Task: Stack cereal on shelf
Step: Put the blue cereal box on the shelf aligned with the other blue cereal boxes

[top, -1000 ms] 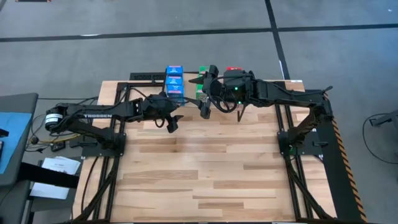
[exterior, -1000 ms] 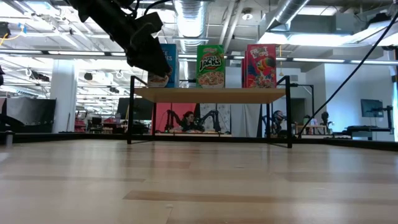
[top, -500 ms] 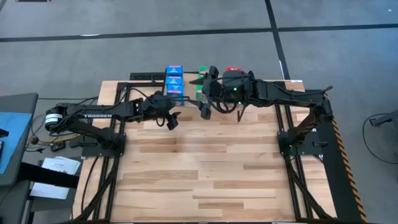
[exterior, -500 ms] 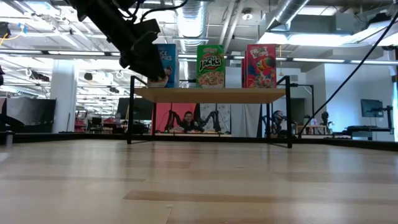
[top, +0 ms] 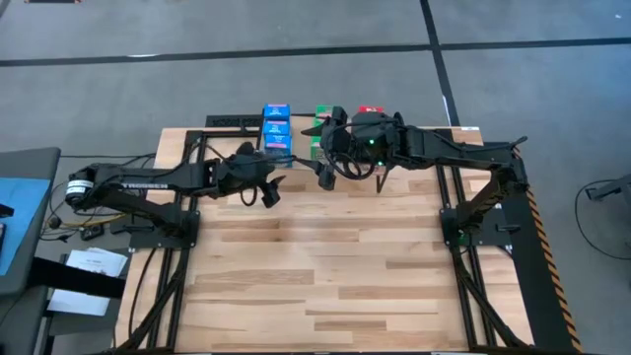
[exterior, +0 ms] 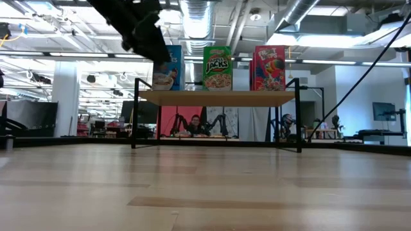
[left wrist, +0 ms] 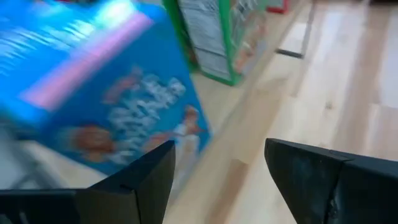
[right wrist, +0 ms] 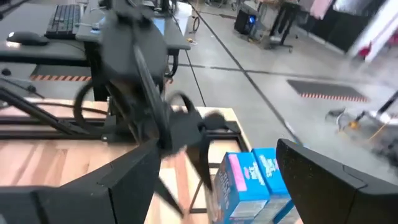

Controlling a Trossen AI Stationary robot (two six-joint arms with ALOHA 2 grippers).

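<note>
The shelf (exterior: 218,97) stands at the table's far edge. Blue cereal boxes (top: 277,129), green ones (top: 321,122) and red ones (top: 370,110) stand upright on its plank top, each colour in a row from front to back. In the low view the blue (exterior: 168,67), green (exterior: 217,67) and red (exterior: 270,67) fronts show side by side. My left gripper (top: 269,187) is open and empty, just in front of the blue boxes (left wrist: 106,106) and above plank height. My right gripper (top: 323,166) is open and empty above the green boxes.
The wooden tabletop (top: 335,266) lies bare in front of the shelf. Black arm frames stand at the table's left (top: 168,227) and right (top: 473,227) sides. The right wrist view looks across at my left arm (right wrist: 143,106) and the blue boxes (right wrist: 249,180).
My left gripper has risen a little, close to the front blue box. The box stays upright on the shelf.
</note>
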